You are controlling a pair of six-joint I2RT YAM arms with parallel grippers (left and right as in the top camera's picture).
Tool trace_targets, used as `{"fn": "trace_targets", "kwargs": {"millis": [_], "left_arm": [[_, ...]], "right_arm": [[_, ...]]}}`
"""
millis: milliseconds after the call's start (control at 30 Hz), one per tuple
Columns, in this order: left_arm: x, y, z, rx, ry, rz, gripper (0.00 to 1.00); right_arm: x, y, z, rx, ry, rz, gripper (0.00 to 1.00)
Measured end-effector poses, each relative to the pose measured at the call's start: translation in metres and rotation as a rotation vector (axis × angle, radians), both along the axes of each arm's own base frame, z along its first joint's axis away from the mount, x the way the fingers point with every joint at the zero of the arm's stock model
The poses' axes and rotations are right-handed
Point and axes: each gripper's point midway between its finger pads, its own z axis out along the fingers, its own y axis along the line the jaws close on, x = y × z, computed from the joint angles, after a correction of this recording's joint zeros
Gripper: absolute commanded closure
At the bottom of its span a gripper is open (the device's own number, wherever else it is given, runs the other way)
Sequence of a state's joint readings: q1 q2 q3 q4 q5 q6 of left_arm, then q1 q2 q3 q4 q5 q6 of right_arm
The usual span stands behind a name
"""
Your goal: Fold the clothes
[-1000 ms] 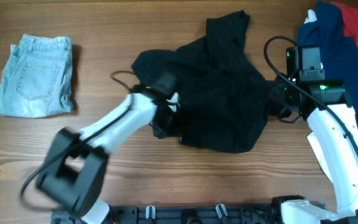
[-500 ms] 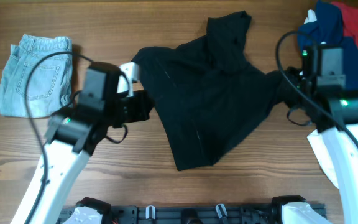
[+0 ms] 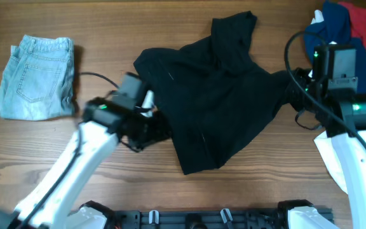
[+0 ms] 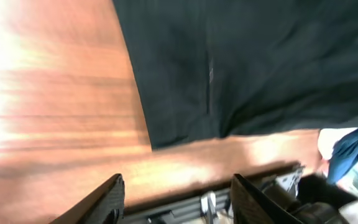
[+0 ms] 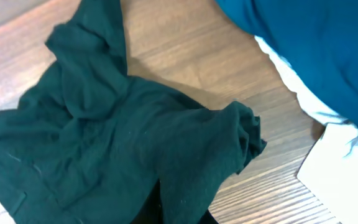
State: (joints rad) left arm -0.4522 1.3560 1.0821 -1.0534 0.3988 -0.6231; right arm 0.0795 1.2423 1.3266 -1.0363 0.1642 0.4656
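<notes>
One item, the jeans point(image 3: 35, 77), looks folded; the shirt point(image 3: 215, 108) is a rumpled mess, edge pinched in the right gripper point(image 3: 292, 97), left gripper point(image 4: 178, 186) open just beside it.

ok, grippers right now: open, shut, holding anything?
Left gripper: open, holding nothing.
Right gripper: shut on the black shirt, at its right edge.
</notes>
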Motion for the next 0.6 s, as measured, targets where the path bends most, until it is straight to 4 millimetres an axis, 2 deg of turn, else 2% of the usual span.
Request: {"fn": "trace_targets", "kwargs": {"millis": [167, 200, 267, 333, 467, 600], "left_arm": [[-0.024, -0.032, -0.047, 0.004, 0.168, -0.005, 0.41], [-0.028, -0.039, -0.053, 0.001, 0.187, 0.003, 0.38], [-0.033, -0.052, -0.063, -0.011, 0.202, 0.016, 0.25], [-0.042, -0.067, -0.074, -0.022, 0.223, 0.040, 0.21], [-0.062, -0.069, -0.097, 0.024, 0.307, 0.099, 0.06], [-0.066, -0.065, -0.115, 0.063, 0.362, 0.158, 0.02]], "right_arm": [[0.003, 0.001, -0.007, 0.003, 0.022, 0.004, 0.96], [0.003, 0.001, -0.007, 0.004, 0.022, 0.004, 0.96], [0.003, 0.001, -0.007, 0.004, 0.022, 0.004, 0.96], [0.003, 0.001, -0.007, 0.004, 0.022, 0.004, 0.96], [0.003, 0.001, -0.007, 0.004, 0.022, 0.004, 0.96], [0.003, 0.001, -0.007, 0.004, 0.022, 0.004, 0.96]]}}
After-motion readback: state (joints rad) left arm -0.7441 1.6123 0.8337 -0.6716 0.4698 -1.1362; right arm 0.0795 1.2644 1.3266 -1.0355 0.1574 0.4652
